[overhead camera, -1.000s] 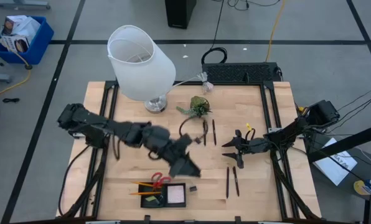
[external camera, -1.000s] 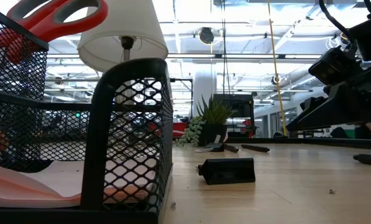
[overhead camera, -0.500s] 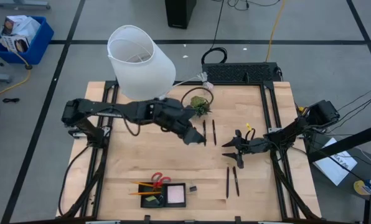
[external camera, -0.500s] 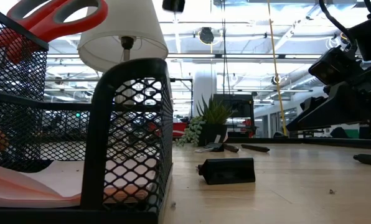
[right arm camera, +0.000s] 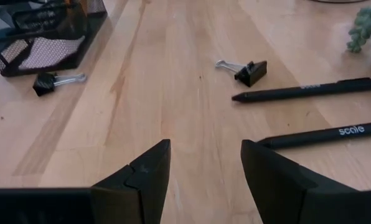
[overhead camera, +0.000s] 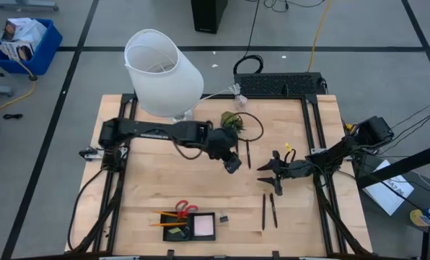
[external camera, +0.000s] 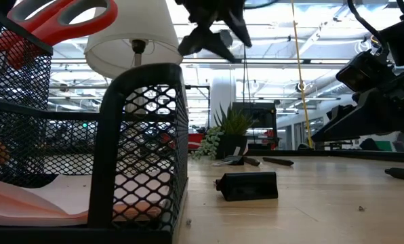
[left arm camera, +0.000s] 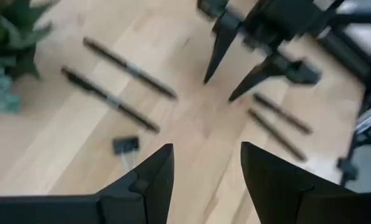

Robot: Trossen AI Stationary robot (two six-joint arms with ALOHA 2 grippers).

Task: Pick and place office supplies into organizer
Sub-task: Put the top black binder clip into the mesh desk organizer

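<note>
The black mesh organizer (overhead camera: pixel 190 226) sits at the table's near edge and holds the red-handled scissors (overhead camera: pixel 184 210), orange pencils (overhead camera: pixel 166 219), a pink sticky pad (overhead camera: pixel 203 227) and a yellow-green piece (overhead camera: pixel 175 232). Two black pens (overhead camera: pixel 242 153) lie at mid-table, and two more pens (overhead camera: pixel 269 210) lie nearer the front. One black clip (overhead camera: pixel 224 217) rests beside the organizer; another clip (left arm camera: pixel 125 144) lies by the mid-table pens. My left gripper (overhead camera: pixel 231 162) hovers open above those pens. My right gripper (overhead camera: pixel 273 173) waits open, just right of them.
A white lamp (overhead camera: pixel 161 72) stands at the far left, with a green plant sprig (overhead camera: pixel 231 120) and a looped cable beside it. A black keyboard-like box (overhead camera: pixel 280 84) lies at the far edge. Bare wood lies between the pens and the organizer.
My left gripper has swung away from the organizer toward the far edge, then a little right, and now stands above the mid-table pens beside the plant. It has come into the top of the low view. The right arm has kept still.
</note>
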